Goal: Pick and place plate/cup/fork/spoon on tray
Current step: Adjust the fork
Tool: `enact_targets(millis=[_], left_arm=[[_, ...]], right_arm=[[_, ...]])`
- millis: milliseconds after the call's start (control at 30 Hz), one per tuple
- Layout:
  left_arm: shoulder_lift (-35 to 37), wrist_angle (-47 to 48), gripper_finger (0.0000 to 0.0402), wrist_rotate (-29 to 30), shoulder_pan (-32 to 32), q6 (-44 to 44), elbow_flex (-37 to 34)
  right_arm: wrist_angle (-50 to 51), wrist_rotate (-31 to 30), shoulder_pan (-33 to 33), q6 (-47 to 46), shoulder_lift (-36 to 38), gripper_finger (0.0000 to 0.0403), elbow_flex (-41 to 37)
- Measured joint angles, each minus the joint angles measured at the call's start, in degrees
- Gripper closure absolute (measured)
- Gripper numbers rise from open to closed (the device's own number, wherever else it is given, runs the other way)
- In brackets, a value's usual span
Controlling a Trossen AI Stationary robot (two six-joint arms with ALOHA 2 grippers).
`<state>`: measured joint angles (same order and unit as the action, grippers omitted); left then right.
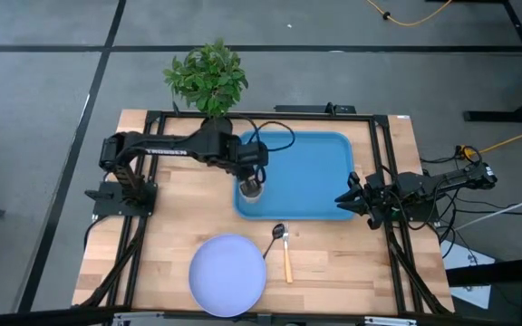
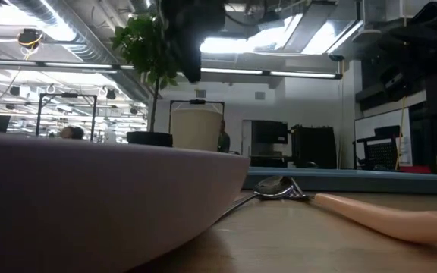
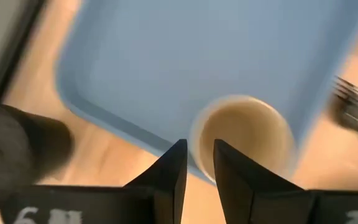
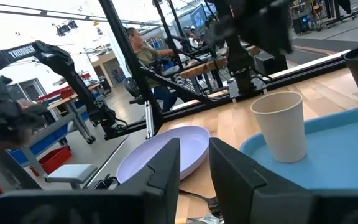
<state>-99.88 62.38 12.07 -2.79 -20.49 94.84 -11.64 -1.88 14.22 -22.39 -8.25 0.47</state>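
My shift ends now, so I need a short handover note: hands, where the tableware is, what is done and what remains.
Left hand: above the cup; fingers nearly closed, gripping nothing.
Right hand: waiting at the tray's right edge.
Done: the cup stands upright in the near-left corner of the blue tray.
Left: the plate is on the table in front of the tray; the spoon and a pale-handled utensil lie to its right, off the tray.
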Motion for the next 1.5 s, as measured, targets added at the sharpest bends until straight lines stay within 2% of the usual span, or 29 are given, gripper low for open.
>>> enact_targets(millis=[200, 333, 433, 533, 633, 700, 833, 933, 1067, 1167, 1267, 1400, 1500], left_arm=[[0.0, 11.0, 0.0329, -13.8, 6.0, -1.7, 3.1], [0.0, 22.7, 0.0329, -15.4, 12.4, -1.7, 3.1], [0.0, 28.0, 0.0329, -13.4, 17.9, -3.3, 2.8], [1.4, 26.7, 0.0329, -11.3, 23.0, -3.2, 1.8], [2.8, 27.6, 0.0329, -6.6, 27.9, -3.4, 1.8], [3.1, 27.3, 0.0329, -1.0, 31.3, -4.4, 1.6], [4.1, 27.6, 0.0329, 7.8, 36.8, -7.0, 1.3], [5.1, 27.5, 0.0329, 10.8, 40.3, -9.6, 0.1], [5.4, 27.1, 0.0329, 12.8, 44.2, -13.8, -3.8], [5.7, 26.9, 0.0329, 12.6, 46.3, -16.0, -7.8], [7.1, 26.2, 0.0329, 13.1, 48.1, -17.0, -13.1], [11.7, 20.9, 0.0329, 12.9, 48.2, -18.7, -21.4], [17.5, 14.3, 0.0329, 13.4, 48.1, -19.5, -27.9]], right_arm=[[0.5, 0.0, 0.0, 0.1, 0.0, 0.0313, 0.0], [0.5, 0.0, 0.0, -1.4, -0.1, 0.0313, 0.0], [-0.4, -0.1, 0.0, -4.3, -1.3, 0.0313, 0.0], [-6.1, -0.1, 0.0, -5.9, -3.8, 0.0313, 0.0], [-17.3, 0.0, 0.0, -2.8, -7.5, 0.0313, 0.0], [-26.4, 0.4, 0.7, -0.2, -10.7, 0.0313, 0.0], [-39.3, 0.7, 4.7, 3.3, -18.5, 0.0313, 0.9], [-41.9, -1.7, 8.6, 6.5, -25.7, 0.0313, 5.2], [-42.1, -2.3, 12.9, 11.8, -37.8, 0.0313, 16.7], [-38.1, 0.2, 15.2, 15.4, -46.6, 0.0313, 26.7], [-25.6, -0.7, 16.2, 13.8, -52.7, 0.0313, 37.1], [-0.8, -9.7, 16.5, 5.1, -59.2, 0.0313, 50.3], [13.8, -16.5, 16.5, -2.8, -64.0, 0.0313, 57.7]])
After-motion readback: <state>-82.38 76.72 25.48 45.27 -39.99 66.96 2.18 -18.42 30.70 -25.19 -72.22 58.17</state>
